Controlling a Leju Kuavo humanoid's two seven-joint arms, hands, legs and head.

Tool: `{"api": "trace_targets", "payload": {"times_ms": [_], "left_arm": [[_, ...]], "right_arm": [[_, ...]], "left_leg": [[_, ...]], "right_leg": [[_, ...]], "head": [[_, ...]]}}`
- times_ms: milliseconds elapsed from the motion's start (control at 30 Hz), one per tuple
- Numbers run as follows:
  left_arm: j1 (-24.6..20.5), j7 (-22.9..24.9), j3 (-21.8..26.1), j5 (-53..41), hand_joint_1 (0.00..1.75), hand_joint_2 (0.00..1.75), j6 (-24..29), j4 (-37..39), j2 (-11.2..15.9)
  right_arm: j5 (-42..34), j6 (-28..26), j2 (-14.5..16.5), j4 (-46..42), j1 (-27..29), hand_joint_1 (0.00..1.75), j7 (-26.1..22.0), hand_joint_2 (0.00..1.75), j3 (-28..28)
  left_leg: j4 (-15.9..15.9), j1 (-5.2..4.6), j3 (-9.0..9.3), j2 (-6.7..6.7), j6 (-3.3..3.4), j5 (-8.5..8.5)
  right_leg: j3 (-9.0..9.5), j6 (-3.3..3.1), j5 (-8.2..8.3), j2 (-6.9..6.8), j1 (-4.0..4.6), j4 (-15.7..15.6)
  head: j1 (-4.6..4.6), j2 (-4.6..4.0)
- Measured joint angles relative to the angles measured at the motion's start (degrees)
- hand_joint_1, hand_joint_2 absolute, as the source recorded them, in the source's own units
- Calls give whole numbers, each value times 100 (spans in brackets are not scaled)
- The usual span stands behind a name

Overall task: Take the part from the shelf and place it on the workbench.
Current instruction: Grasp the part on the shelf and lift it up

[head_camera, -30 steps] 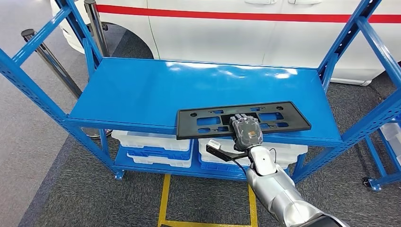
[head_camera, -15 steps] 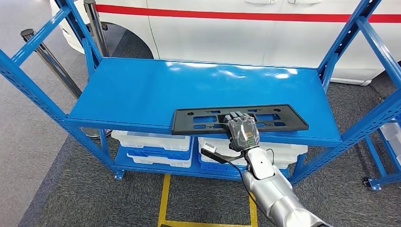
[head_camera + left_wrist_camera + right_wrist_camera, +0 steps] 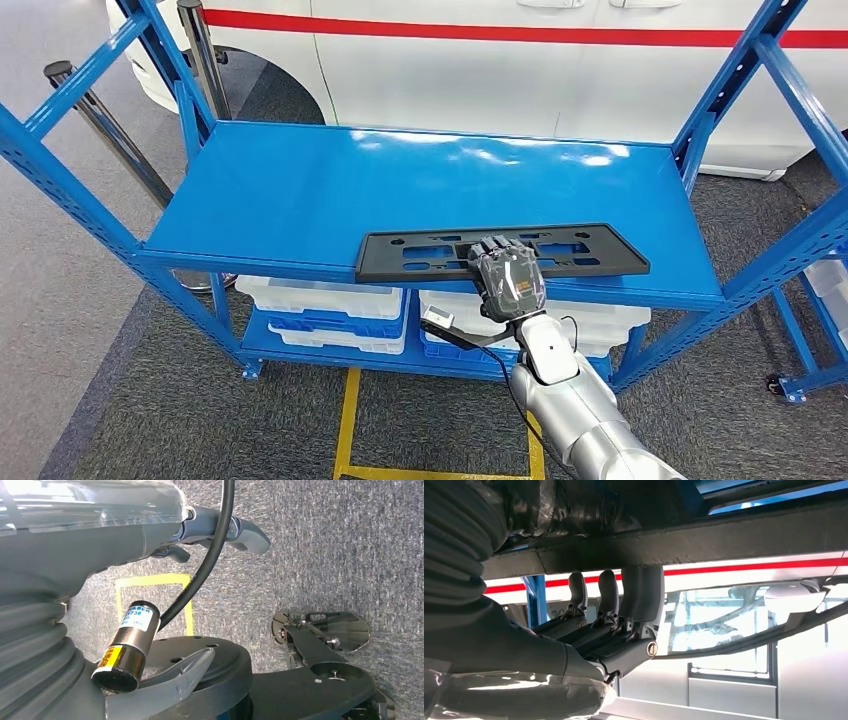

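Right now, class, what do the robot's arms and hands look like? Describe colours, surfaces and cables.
The right arm is shiny silver, ending in a dark grey right hand with a glossy back. A black cable trails beside its wrist. The left hand has grey fingers behind a grey ribbed cover.

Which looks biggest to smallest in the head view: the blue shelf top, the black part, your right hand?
1. Blue shelf top, by far the largest.
2. Black part, a long flat frame at the shelf's front edge.
3. Right hand, gripping the part; it sits nearer the camera, yet looks clearly smaller than the part.
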Motion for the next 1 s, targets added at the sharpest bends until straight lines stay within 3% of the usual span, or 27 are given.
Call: {"api": "trace_targets", "payload": {"times_ms": [600,733,1000], "left_arm": [[-2,2,-45,40,0,175,-1,3,2],[-2,-48,-79,93,0,175,2,4,2],[-5,-213,-139,113,0,175,105,4,2]], "right_arm": [[-49,1,0,45,2,120,-61,175,0],[-115,0,0,169,-15,0,-59,175,0],[-164,0,-7,306,-32,0,-55,175,0]], "left_leg": [[0,0,-1,0,0,0],[0,0,-2,0,0,0],[0,0,-1,0,0,0]], "right_leg": [[0,0,0,0,0,0],[0,0,0,0,0,0],[0,0,0,0,0,0]], "head": [[0,0],[0,0],[0,0]]}}
